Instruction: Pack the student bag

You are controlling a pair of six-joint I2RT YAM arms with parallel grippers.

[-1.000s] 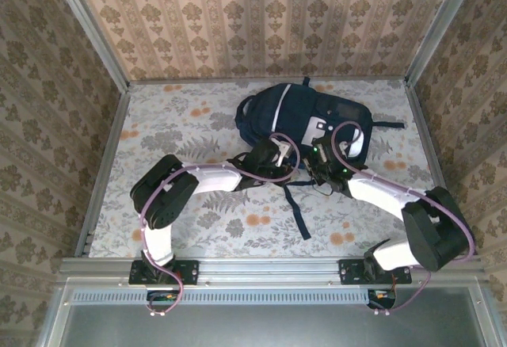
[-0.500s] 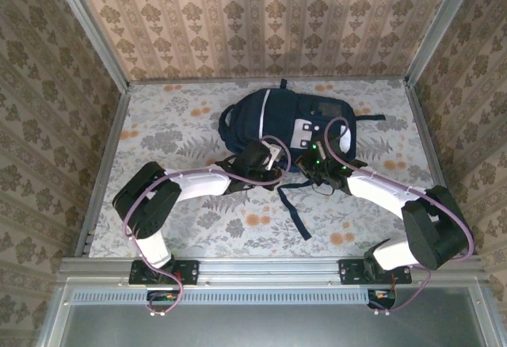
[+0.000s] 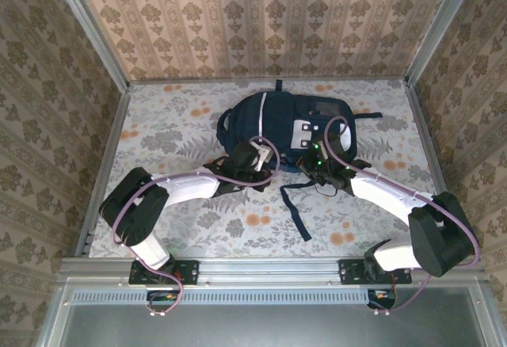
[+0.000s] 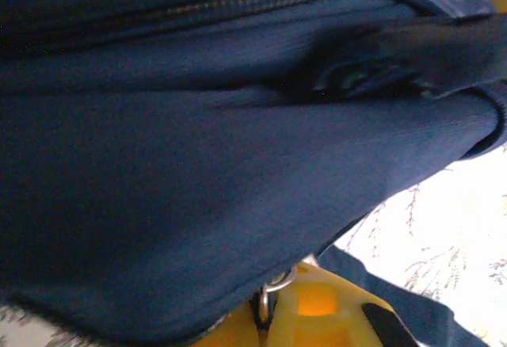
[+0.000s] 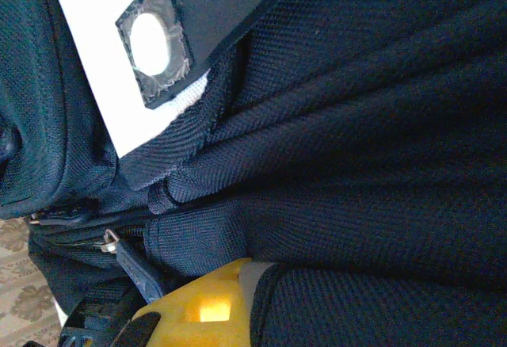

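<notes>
The student bag (image 3: 285, 121), navy blue with a white stripe and a grey-white patch (image 3: 306, 134), lies at the back middle of the table. My left gripper (image 3: 258, 162) is at its near-left edge. In the left wrist view, navy fabric (image 4: 198, 149) hangs over the yellow fingers (image 4: 317, 315). The left gripper (image 4: 269, 303) is shut on a small metal ring (image 4: 279, 281) at the bag's edge. My right gripper (image 3: 317, 162) is at the near-right edge. In its wrist view it (image 5: 255, 284) is shut on a fold of the bag's fabric (image 5: 356, 299), below the grey-white patch (image 5: 103, 70).
A loose dark strap (image 3: 296, 208) trails from the bag toward the near edge. Metal rails (image 3: 104, 161) border the floral table cover on the left, and another rail (image 3: 421, 137) on the right. Wallpapered walls close in on three sides.
The bag has slid and turned to the left. My left gripper moved left with it and its elbow swung outward. The right gripper shifted slightly left, still on the bag.
</notes>
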